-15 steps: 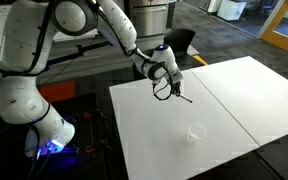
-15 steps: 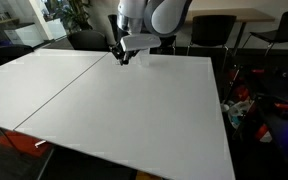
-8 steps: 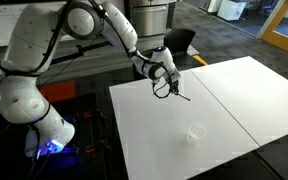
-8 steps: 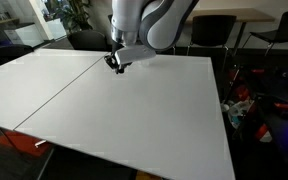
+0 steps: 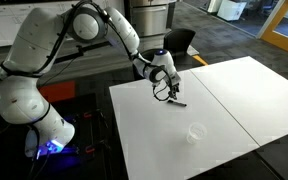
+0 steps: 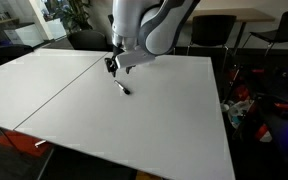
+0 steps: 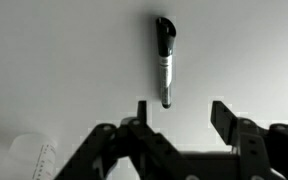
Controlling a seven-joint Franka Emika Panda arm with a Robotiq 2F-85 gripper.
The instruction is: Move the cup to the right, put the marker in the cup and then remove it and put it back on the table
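The short thin black marker (image 7: 164, 60) lay flat on the large white tabletop (image 5: 234, 90), just ahead of the Robotiq gripper (image 7: 182, 118), whose fingers (image 7: 224, 118) stood apart and held nothing. From the wrist, its long axis ran straight away from the gripper, square to the closing line. Its near end sat slightly off-centre, in line with the gap between the fingers. A grasp would, I reckoned, need a short advance and a sideways nudge. The small clear plastic cup (image 5: 195, 132) stood well apart.
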